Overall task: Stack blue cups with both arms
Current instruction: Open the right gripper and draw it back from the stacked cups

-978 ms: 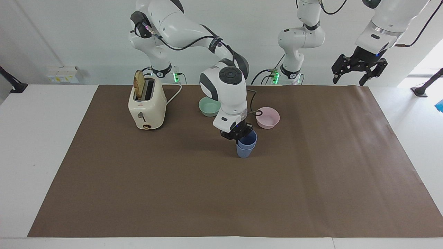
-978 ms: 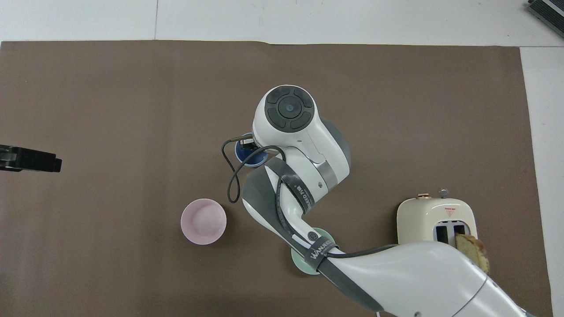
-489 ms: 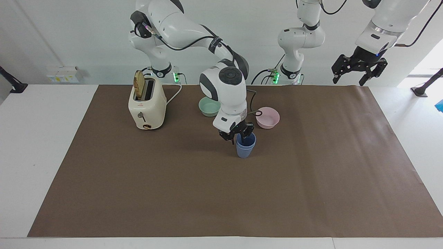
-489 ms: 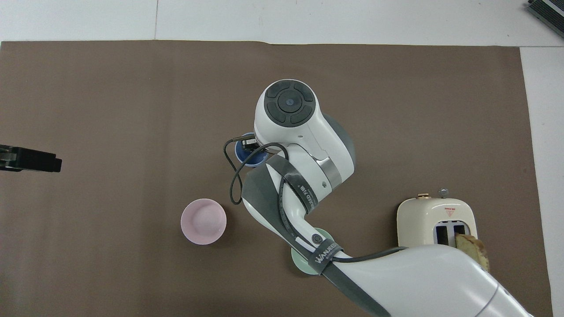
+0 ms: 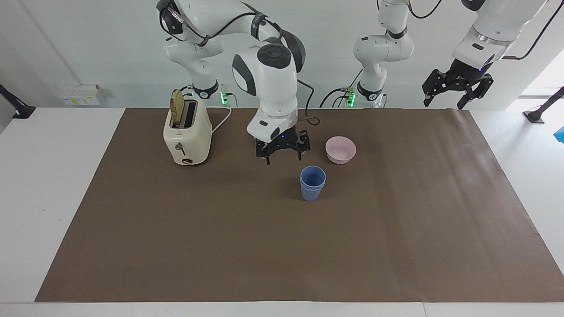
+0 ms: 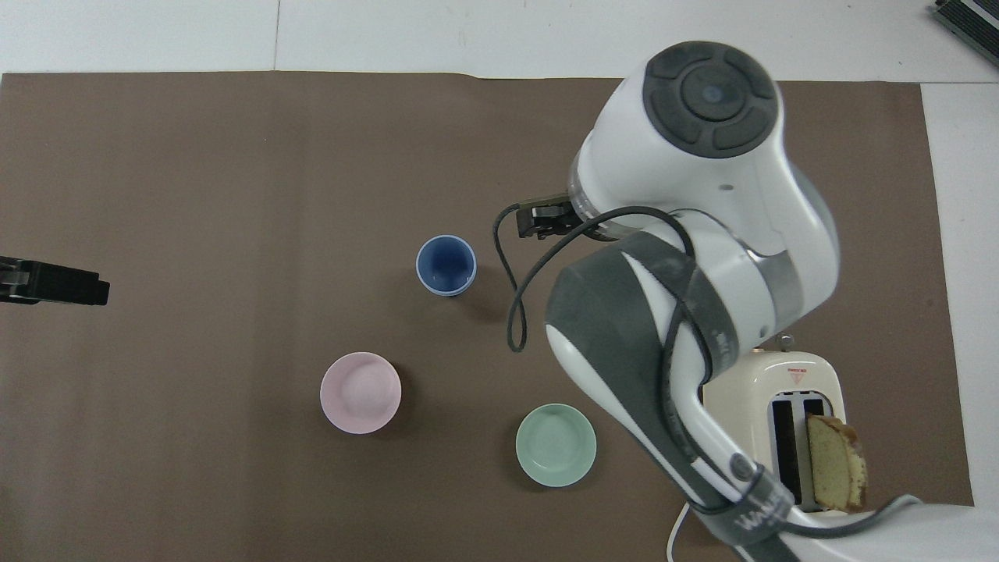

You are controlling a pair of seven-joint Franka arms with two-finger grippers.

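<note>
The two blue cups (image 5: 313, 182) stand nested one inside the other, upright on the brown mat near the table's middle; they also show in the overhead view (image 6: 446, 264). My right gripper (image 5: 283, 156) hangs open and empty above the mat, apart from the cups, up in the air toward the toaster's side of them. In the overhead view the right arm's gripper shows in part beside the arm. My left gripper (image 5: 445, 100) waits open and empty, raised high at the left arm's end of the table; its tip shows in the overhead view (image 6: 53, 282).
A pink bowl (image 5: 340, 149) sits on the mat nearer to the robots than the cups. A mint-green bowl (image 6: 556, 445) sits beside it, hidden by the right arm in the facing view. A cream toaster (image 5: 187, 132) holding a bread slice stands toward the right arm's end.
My right gripper let go of the upper cup, opened, rose and drew away toward the toaster. The cups stay nested in place. The left arm has not moved.
</note>
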